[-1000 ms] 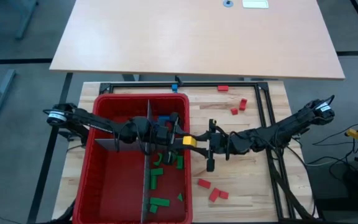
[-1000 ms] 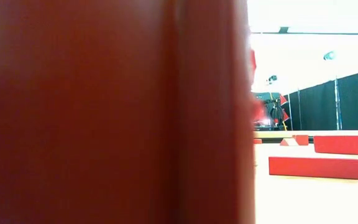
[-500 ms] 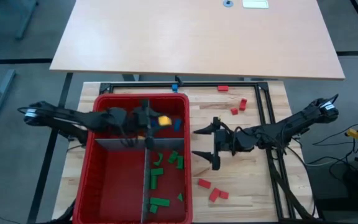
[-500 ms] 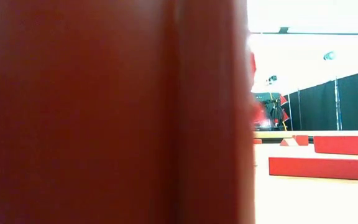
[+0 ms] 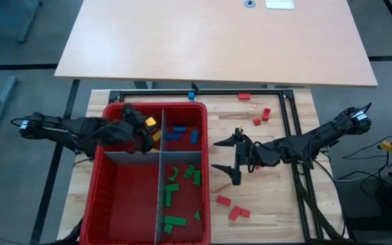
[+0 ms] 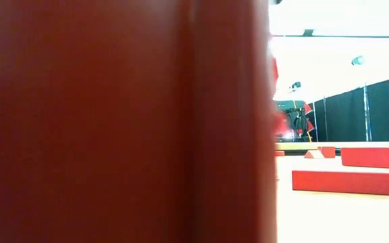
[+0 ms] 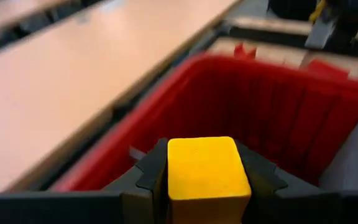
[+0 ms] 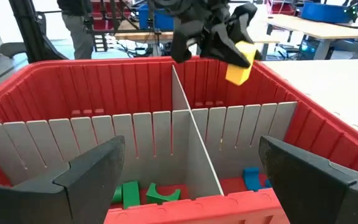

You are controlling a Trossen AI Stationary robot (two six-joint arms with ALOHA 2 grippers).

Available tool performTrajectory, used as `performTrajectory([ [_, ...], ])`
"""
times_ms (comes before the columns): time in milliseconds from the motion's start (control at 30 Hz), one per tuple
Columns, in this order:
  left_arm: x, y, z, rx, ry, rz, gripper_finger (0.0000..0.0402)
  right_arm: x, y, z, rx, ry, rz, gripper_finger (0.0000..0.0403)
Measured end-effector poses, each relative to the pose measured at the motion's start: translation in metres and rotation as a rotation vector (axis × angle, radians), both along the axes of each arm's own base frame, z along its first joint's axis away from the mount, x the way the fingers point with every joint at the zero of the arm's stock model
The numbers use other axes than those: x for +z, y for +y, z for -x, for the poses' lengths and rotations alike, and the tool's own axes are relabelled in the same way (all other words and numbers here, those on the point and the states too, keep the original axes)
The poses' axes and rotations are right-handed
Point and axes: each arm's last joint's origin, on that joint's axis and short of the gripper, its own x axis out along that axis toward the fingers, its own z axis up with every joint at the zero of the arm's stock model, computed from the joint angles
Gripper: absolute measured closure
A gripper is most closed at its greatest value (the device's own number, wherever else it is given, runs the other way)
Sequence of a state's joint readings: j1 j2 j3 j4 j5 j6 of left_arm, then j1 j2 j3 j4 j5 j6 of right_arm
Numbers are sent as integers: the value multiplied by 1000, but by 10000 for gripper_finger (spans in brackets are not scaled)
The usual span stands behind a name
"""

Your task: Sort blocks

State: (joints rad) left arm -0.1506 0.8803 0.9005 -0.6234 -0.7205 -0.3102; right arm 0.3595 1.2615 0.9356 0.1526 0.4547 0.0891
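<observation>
The left gripper (image 5: pixel 148 128), clamping a yellow block (image 5: pixel 151 122), has moved back over the red bin (image 5: pixel 101 184), whose wall is blocking the low view; the right gripper (image 5: pixel 226 161) is hanging wide open over the wooden table (image 5: pixel 271 197).

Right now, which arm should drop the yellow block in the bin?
Probably the left. Its end effector already grips the yellow block above the bin. The right end effector hangs open and empty outside the bin.

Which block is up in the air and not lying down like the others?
The yellow block. The left gripper holds it above the red bin, while the green blocks and blue blocks lie inside.
</observation>
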Motion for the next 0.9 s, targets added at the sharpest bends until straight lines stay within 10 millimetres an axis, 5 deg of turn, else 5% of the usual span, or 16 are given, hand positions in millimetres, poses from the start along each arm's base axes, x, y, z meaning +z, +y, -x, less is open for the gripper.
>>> performTrajectory([
  [200, -13, 0, 3, 61, 82, 62, 278, -7, -1, 1, -8, 66, -9, 50],
  [433, -18, 0, -2, 69, 123, 60, 55, -29, -3, 9, -63, 279, -95, 50],
  [500, -18, 0, -3, 80, 118, 57, 19, -36, -4, 13, -84, 352, -132, 50],
  [900, -7, -1, -11, 36, 17, 9, 76, -82, 16, 40, -48, 794, -449, 50],
])
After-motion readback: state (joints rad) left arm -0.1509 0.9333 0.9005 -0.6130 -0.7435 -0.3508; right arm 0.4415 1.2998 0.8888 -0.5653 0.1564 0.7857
